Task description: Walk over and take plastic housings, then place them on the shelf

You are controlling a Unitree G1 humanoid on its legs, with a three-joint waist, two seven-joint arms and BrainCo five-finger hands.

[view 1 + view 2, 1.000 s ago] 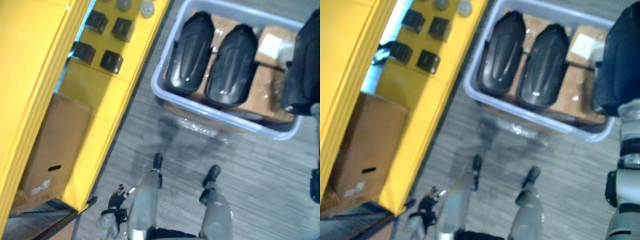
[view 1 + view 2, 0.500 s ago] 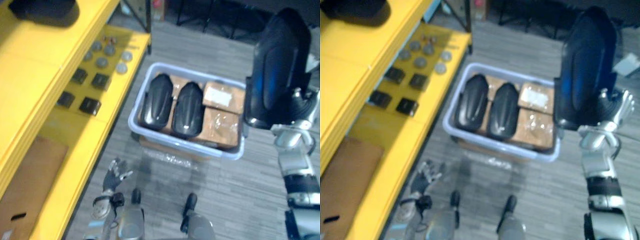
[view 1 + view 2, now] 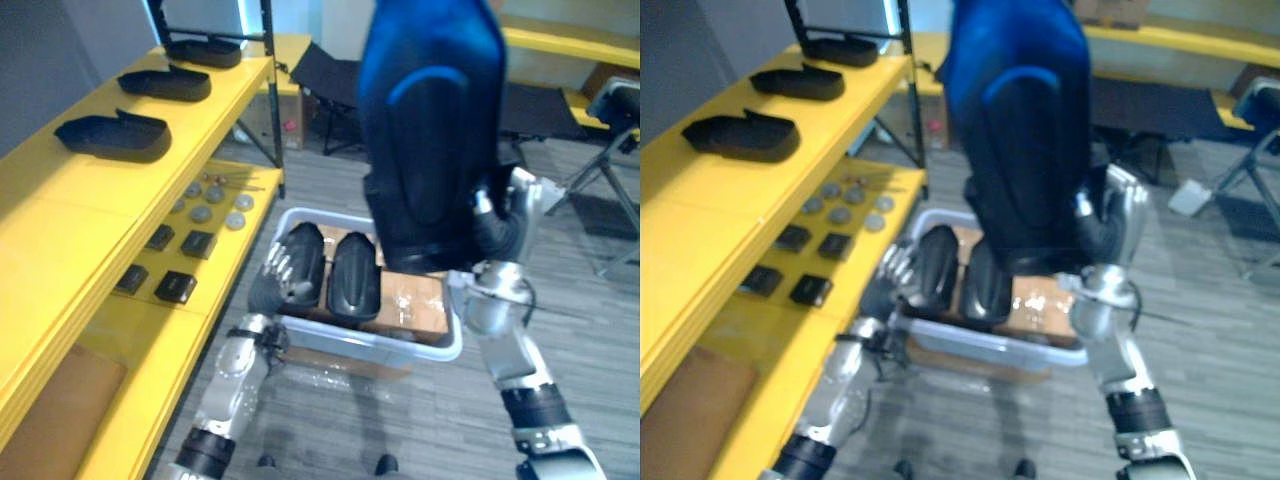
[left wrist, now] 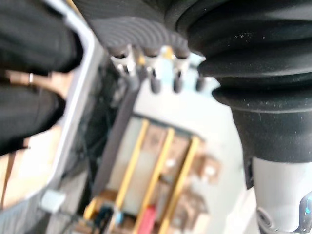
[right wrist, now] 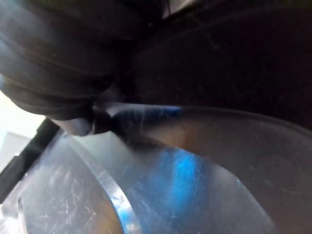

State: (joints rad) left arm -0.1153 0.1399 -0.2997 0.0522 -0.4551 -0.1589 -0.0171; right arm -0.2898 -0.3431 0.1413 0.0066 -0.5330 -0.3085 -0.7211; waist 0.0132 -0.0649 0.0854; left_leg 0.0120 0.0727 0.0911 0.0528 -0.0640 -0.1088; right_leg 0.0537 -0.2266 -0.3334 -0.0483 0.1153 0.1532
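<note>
My right hand (image 3: 507,214) is shut on the lower end of a big dark plastic housing (image 3: 430,130) with a blue sheen, held upright at chest height above the grey bin (image 3: 400,345). Close up, the housing's scratched glossy shell (image 5: 161,190) lies against my palm. Two more black housings (image 3: 353,280) lie side by side in the bin next to cardboard packages (image 3: 410,300). My left hand (image 3: 285,275) hangs open in front of the bin's left end, touching nothing. Three black housings (image 3: 112,136) lie on the top board of the yellow shelf (image 3: 60,230) at my left.
The shelf's lower board carries small black blocks (image 3: 176,287) and grey discs (image 3: 210,212), with a cardboard box (image 3: 50,420) below. A dark folding cot (image 3: 330,70) stands behind the bin. Another yellow shelf (image 3: 570,45) and a stand's legs (image 3: 612,195) are at the back right.
The view has swung up from the floor to the shelf. My right hand has lifted the housing higher and towards the middle. My left hand has risen from beside my legs to the bin.
</note>
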